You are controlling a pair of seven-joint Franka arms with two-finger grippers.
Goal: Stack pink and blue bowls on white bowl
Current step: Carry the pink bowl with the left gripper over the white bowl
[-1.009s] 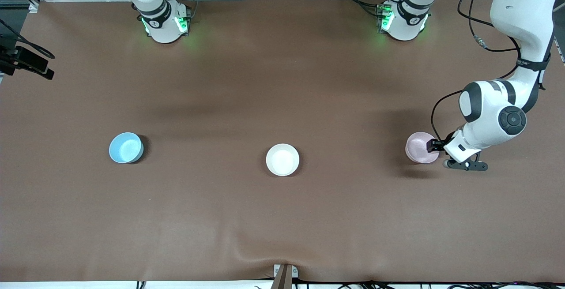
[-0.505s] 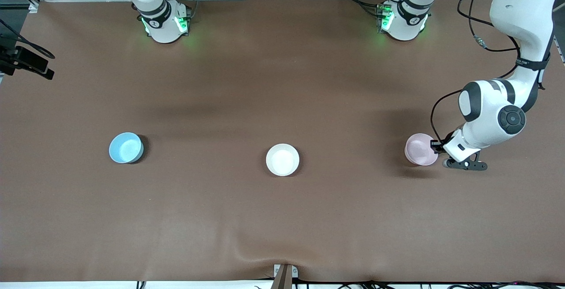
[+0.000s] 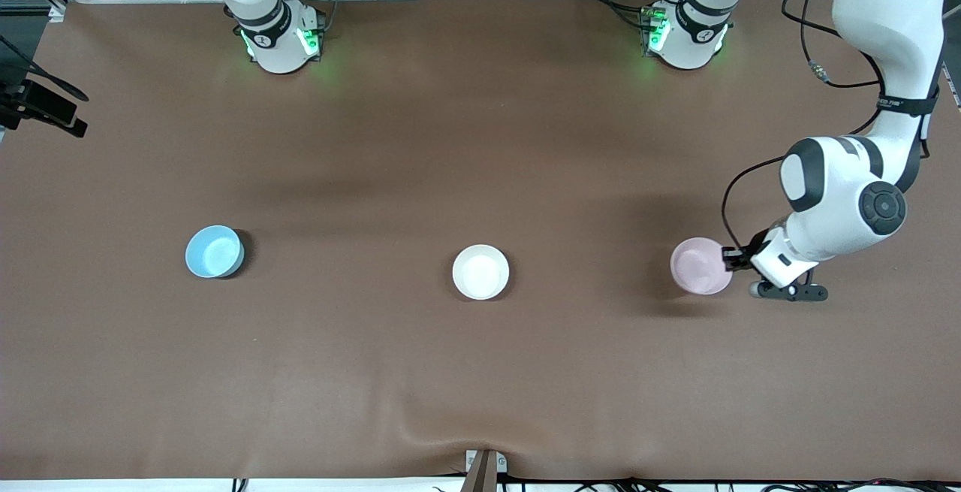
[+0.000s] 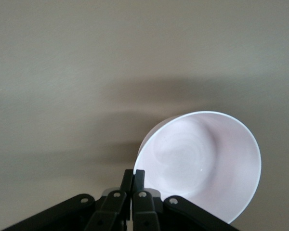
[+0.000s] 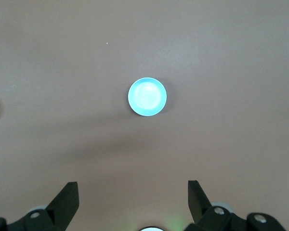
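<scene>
Stacking was barely started: nothing was yet seen on the white bowl (image 3: 480, 272), which sat alone mid-desk (image 3: 480, 139). Pink bowl (image 3: 700, 266) was gripped at its rim by the left pincer (image 3: 727, 258), clenched on the edge, at the left arm's end of the desk; it appeared tilted and judged just lifted, well apart from the white one. Blue bowl (image 3: 214, 252) was left untouched at the right arm's end. Right pincer (image 5: 133, 197) was held released, high over the blue bowl, its arm waiting. Both placements were judged still outstanding.
</scene>
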